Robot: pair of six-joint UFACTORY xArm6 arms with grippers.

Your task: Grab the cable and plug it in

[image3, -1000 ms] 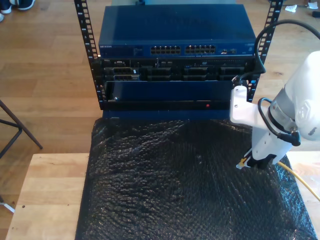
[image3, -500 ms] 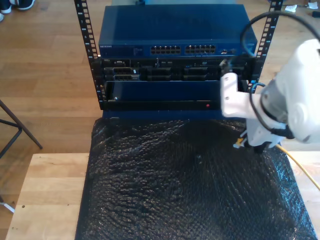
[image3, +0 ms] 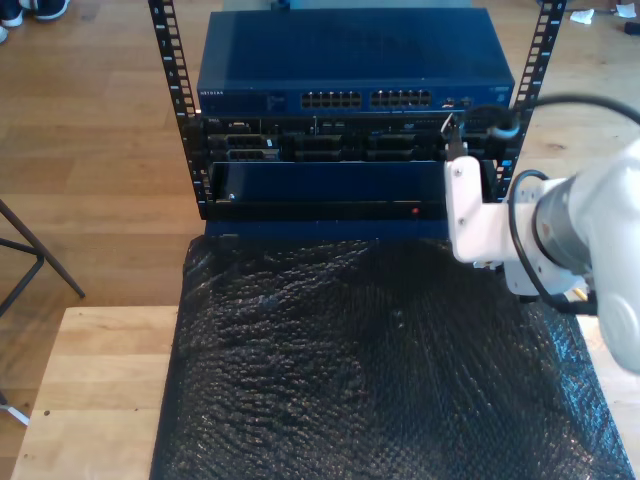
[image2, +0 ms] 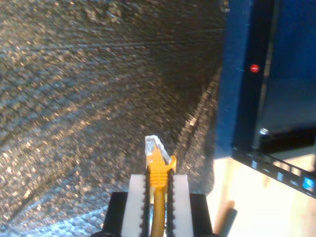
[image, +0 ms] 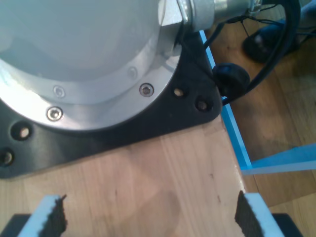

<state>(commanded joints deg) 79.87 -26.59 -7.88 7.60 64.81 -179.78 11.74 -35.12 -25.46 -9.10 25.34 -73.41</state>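
The yellow-orange cable (image2: pixel 158 207) runs up between the white pads (image2: pixel 134 197) of my second gripper (image2: pixel 159 190), which is shut on it just behind its clear plug (image2: pixel 154 147). The plug sticks out past the fingertips, above the black bubble-wrap mat (image2: pixel 74 98), with the blue rack front and its red light (image2: pixel 254 68) just off to one side. In the exterior view the second arm (image3: pixel 560 230) hangs at the right in front of the rack, and its wrist hides the gripper. My first gripper (image: pixel 148 217) is open over bare wood beside a robot base (image: pixel 74 59).
A blue network switch (image3: pixel 350 60) with two blocks of ports (image3: pixel 370 100) tops the black rack (image3: pixel 190 150), above other units. The black mat (image3: pixel 350 370) covers most of the wooden table (image3: pixel 100 400). Black arm cables (image3: pixel 520 100) loop near the rack's post at the exterior view's right.
The second arm has lifted off the mat and swung toward the rack with the cable. Its gripper, seen earlier at the mat's right edge, is now hidden behind the wrist.
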